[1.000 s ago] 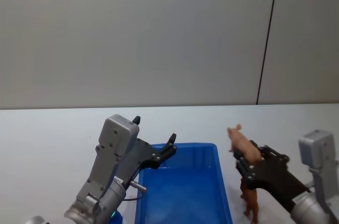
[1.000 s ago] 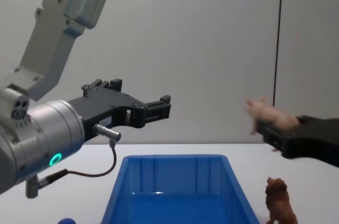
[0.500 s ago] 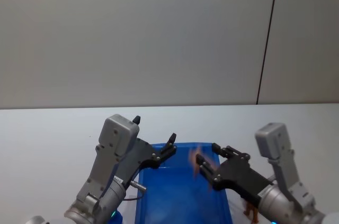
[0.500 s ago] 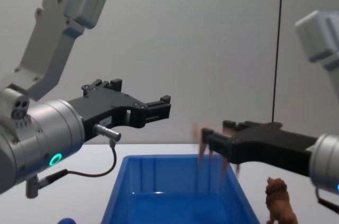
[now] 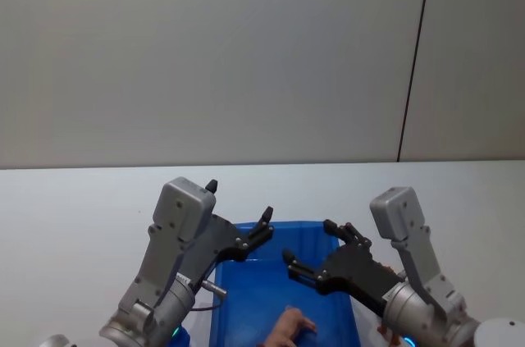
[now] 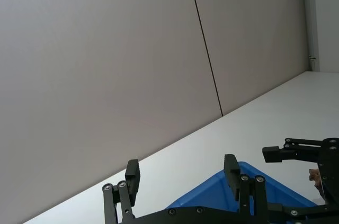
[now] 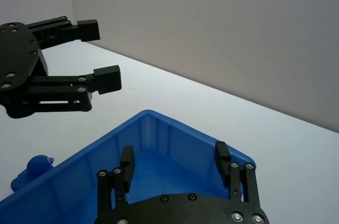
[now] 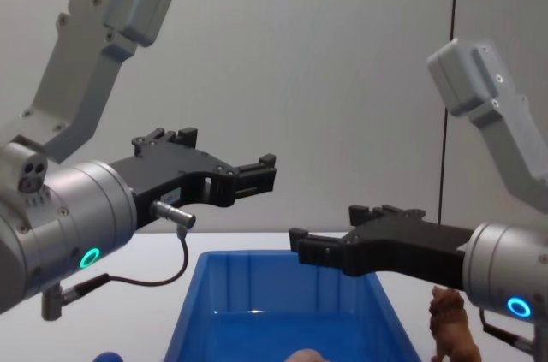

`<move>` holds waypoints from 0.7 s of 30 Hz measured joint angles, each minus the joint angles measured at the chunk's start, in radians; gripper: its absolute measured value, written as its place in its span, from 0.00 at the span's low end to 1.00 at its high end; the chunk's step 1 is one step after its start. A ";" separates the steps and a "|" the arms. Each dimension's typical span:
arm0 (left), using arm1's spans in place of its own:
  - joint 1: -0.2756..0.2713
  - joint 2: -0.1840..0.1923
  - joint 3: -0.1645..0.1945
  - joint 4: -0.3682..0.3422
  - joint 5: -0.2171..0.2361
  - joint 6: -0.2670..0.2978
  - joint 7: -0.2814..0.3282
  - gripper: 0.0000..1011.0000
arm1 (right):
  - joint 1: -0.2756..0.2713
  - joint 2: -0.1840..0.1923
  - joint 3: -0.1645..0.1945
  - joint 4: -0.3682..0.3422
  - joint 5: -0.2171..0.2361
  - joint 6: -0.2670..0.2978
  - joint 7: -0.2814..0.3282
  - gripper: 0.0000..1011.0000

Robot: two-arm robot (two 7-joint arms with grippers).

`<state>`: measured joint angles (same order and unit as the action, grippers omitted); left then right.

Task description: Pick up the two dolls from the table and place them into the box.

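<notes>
Nearest, the pig (image 5: 287, 329) lies on the floor of the box (image 8: 274, 281), toward its near end, so one doll is home. The lion (image 8: 452, 328) stands upright on the desk (image 5: 82, 199) just beside the box's right wall, low under the right arm. Above the box's right half hangs the right hand (image 5: 308, 242), fingers spread wide and holding nothing. Across from it the left hand (image 5: 239, 199) hovers over the far-left rim, also wide open and empty, its tips pointing toward the other hand. The remaining job looks to be the lion, and the risks sit close together: the right arm must back off and come down in a tight spot beside the wall, where a forearm or one finger arriving first could tip the narrow figure over or shove it along the desk. A lift that is too low could clip the thick rim and shake the lion loose — and with both hands near over the box, a careless swing could bring them together.
</notes>
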<state>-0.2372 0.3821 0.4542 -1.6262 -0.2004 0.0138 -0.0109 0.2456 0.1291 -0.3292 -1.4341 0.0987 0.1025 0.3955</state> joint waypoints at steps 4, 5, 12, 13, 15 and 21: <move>0.000 0.000 0.000 0.000 0.000 0.000 0.000 0.99 | -0.001 0.001 0.000 -0.003 -0.005 0.004 -0.024 0.97; 0.000 0.000 0.000 0.000 0.000 0.000 0.000 0.99 | -0.003 0.001 0.000 -0.005 -0.006 0.005 -0.027 0.99; 0.000 0.000 0.000 0.000 0.000 0.000 0.000 0.99 | -0.027 0.015 0.005 -0.042 -0.011 0.016 -0.088 0.99; 0.000 0.000 0.000 0.000 0.000 0.000 0.000 0.99 | -0.031 0.016 0.006 -0.047 -0.012 0.019 -0.098 0.99; 0.000 0.000 0.000 0.000 0.000 0.000 0.000 0.99 | -0.042 0.023 0.009 -0.064 -0.013 0.025 -0.122 0.99; 0.000 0.000 0.000 0.000 0.000 0.000 0.000 0.99 | -0.077 0.041 0.018 -0.108 -0.014 0.048 -0.193 0.99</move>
<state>-0.2372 0.3821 0.4542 -1.6262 -0.2004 0.0138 -0.0109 0.1688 0.1701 -0.3116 -1.5420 0.0846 0.1503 0.2029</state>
